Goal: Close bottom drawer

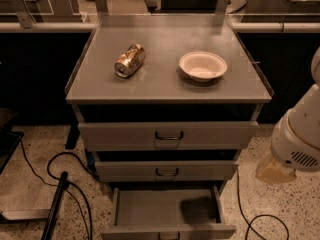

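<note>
Floor/bkgd: speckled floor [30, 189], dark cables [55, 164] looping by the cabinet's base; dark counters behind.
Camera view, cabinet: grey cabinet [165, 86], 3 drawers stacked under a flat top.
On top: crushed can [129, 60] lying on its side, white bowl [203, 65] upright beside it, apart; neither is part of the job.
Top drawer [167, 134] & middle drawer [167, 171]: fronts sit a bit proud of the frame.
Bottom drawer [165, 209]: pulled well out toward the camera, inside visible w/ a dark shadow, front panel at frame's lower edge. Needs pushing in.
Gripper [272, 171]: at frame R on the white arm, beside the cabinet, level w/ middle drawer, not touching anything. Open or closed: can't tell; nothing seen in its grasp.
Step (judgement): approach phase, arm likely low so it can get in front of the panel & push.
</note>
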Controlling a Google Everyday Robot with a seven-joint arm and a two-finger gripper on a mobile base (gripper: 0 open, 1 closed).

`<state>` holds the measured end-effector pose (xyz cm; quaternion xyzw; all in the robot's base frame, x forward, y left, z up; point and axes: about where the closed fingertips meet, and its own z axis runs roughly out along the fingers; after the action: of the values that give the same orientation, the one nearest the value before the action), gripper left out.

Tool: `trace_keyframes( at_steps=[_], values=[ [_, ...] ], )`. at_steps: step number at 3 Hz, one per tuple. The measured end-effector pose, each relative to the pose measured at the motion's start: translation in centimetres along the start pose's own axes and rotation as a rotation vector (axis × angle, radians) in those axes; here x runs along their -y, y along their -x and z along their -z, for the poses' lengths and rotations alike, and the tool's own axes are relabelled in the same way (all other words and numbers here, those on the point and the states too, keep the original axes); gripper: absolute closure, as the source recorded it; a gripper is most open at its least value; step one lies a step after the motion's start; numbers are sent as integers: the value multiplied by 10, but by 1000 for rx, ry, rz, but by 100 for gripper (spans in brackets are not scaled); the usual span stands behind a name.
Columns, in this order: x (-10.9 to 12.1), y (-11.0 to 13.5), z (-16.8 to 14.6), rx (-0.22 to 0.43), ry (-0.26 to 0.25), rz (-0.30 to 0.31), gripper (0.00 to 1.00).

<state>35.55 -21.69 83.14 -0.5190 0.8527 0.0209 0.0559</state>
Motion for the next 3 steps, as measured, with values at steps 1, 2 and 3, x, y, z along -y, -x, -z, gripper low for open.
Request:
trace_keyframes(
  at_steps=[1,2,3],
  values=[
    [0,1,1,2,-2,0,100],
    [-12,-8,-29,6,56,-61,100],
    [-32,-24,-94,-22,121,-147,100]
  ],
)
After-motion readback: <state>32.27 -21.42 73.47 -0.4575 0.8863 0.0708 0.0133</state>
